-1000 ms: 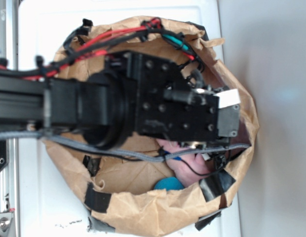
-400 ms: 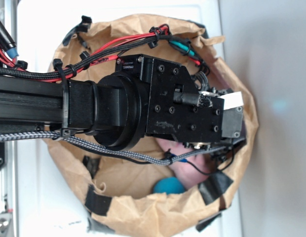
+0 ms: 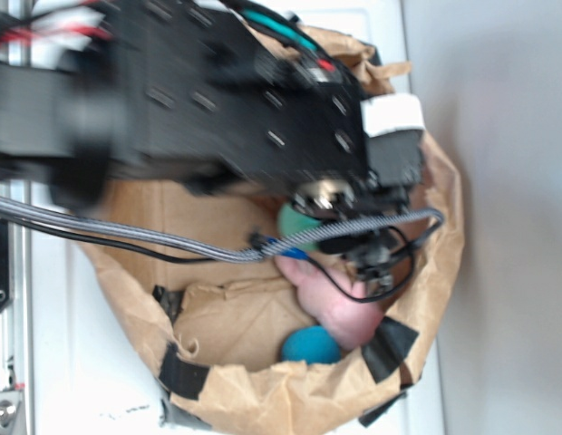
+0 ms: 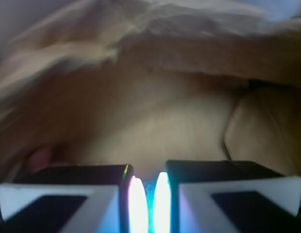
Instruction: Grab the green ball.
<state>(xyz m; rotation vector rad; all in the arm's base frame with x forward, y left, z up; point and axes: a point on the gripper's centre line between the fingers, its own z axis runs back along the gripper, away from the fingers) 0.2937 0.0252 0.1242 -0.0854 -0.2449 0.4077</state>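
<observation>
The green ball (image 3: 295,223) lies inside the brown paper bag (image 3: 263,390), half in shadow under my arm, against the top of the pink bunny (image 3: 340,304). In the exterior view my gripper (image 3: 403,136) is blurred, above the bag's right side and right next to the ball. The wrist view shows my gripper (image 4: 148,204) with its white-edged fingers (image 4: 58,204) almost together. Only a thin bright cyan slit shows between them, and I make out no object in it. That view faces the bag's inner wall and does not show the ball.
A teal-blue ball (image 3: 310,346) rests at the bag's near edge below the bunny. Black tape patches (image 3: 388,344) hold the crumpled rim. Grey braided cables (image 3: 172,243) hang across the bag's mouth. The bag sits on a white surface (image 3: 63,362).
The arm has swung toward the top of the picture and come closer to the camera, now blurred. This uncovered the green ball and more of the pink bunny.
</observation>
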